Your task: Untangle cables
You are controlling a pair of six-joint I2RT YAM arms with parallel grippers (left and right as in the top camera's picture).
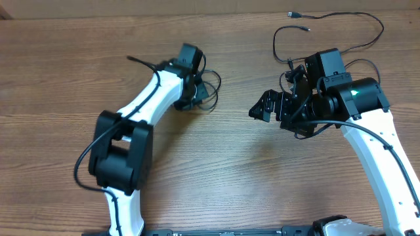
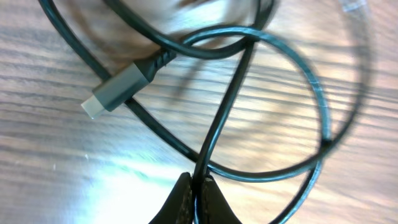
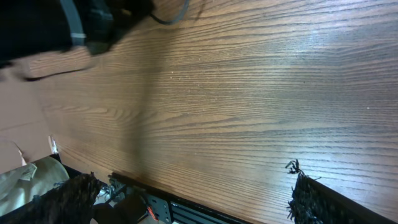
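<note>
Between the pinched fingers of the left gripper (image 2: 198, 182) sits one strand of the cables (image 2: 219, 121). A slow pull should open the loop ahead; the right gripper (image 3: 193, 183) gapes empty.

Brown wood-grain table (image 1: 216, 170) fills the overhead view, planks running left to right. Along the far edge there's a pale tan strip (image 1: 197, 5). A black rail (image 1: 230, 231) runs under the near edge. Soft white glare (image 2: 124, 171) sits on the wood in the left wrist view.
</note>
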